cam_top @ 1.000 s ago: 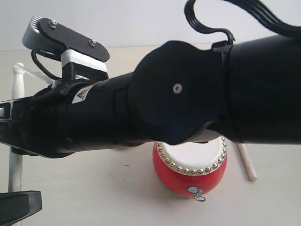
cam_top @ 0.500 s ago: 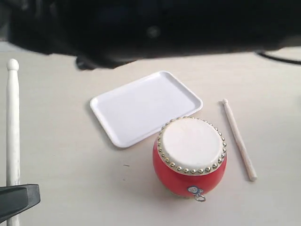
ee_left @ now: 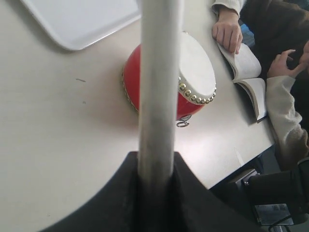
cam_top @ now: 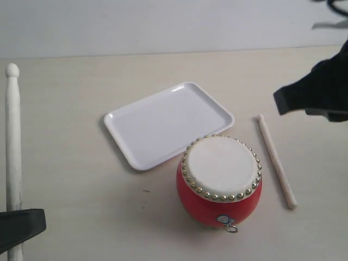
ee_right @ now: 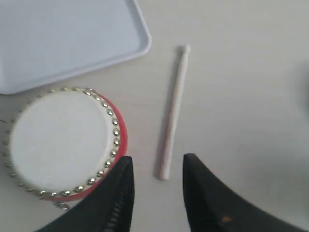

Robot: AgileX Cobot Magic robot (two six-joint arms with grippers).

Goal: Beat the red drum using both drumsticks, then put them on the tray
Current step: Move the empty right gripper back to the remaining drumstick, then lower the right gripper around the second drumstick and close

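The red drum [cam_top: 219, 182] stands upright on the table, its cream skin up, just in front of the white tray [cam_top: 166, 122]. One drumstick [cam_top: 276, 160] lies flat on the table to the right of the drum. The other drumstick [cam_top: 12, 152] stands nearly upright at the far left, with my left gripper [ee_left: 155, 157] shut on its shaft [ee_left: 157, 82]. My right gripper [ee_right: 158, 162] is open and empty, above the table to the right of the lying drumstick [ee_right: 174, 111]. The tray [ee_right: 67, 38] holds nothing.
A person's hand [ee_left: 228, 34] and an open book [ee_left: 246, 67] rest at the table's edge beyond the drum in the left wrist view. My right arm [cam_top: 315, 95] hangs dark at the right edge of the exterior view.
My right arm, which blocked most of the exterior view a second ago, has swung off to the right, uncovering the tray and the whole drum. The held stick shifted only slightly.
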